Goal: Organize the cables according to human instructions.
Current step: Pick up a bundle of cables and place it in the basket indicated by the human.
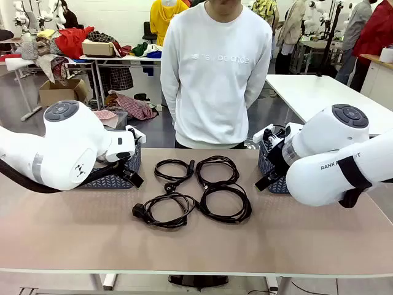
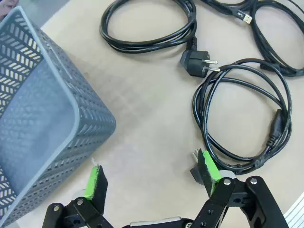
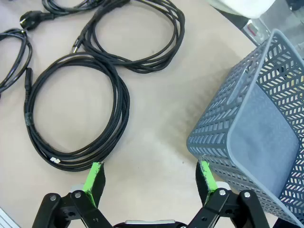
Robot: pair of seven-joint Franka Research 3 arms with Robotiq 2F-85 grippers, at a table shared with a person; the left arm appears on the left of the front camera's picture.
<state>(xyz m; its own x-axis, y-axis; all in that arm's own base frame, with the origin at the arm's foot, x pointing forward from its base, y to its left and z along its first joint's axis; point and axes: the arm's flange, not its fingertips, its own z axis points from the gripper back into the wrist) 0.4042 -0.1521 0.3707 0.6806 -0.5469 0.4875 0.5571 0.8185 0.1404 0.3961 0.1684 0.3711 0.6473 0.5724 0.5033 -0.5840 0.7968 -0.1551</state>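
Your left gripper (image 2: 151,176) hangs released over the table (image 1: 307,239), with the left basket (image 2: 90,118) at its nine o'clock. The four cables (image 1: 191,190) lie coiled mid-table between the arms. Your right gripper (image 3: 149,183) is also released, with the right basket (image 3: 228,123) at its three o'clock.

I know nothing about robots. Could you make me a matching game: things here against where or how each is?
1. black coiled cable with a round two-pin plug
2. grey perforated plastic basket by the right arm
3. left tool
4. person in a white sweatshirt

A. standing across the table
B. open above bare tabletop
C. upright on the table's right side
D. lying flat, unplugged

Pairs: 1-D, 2-C, 3-B, 4-A.
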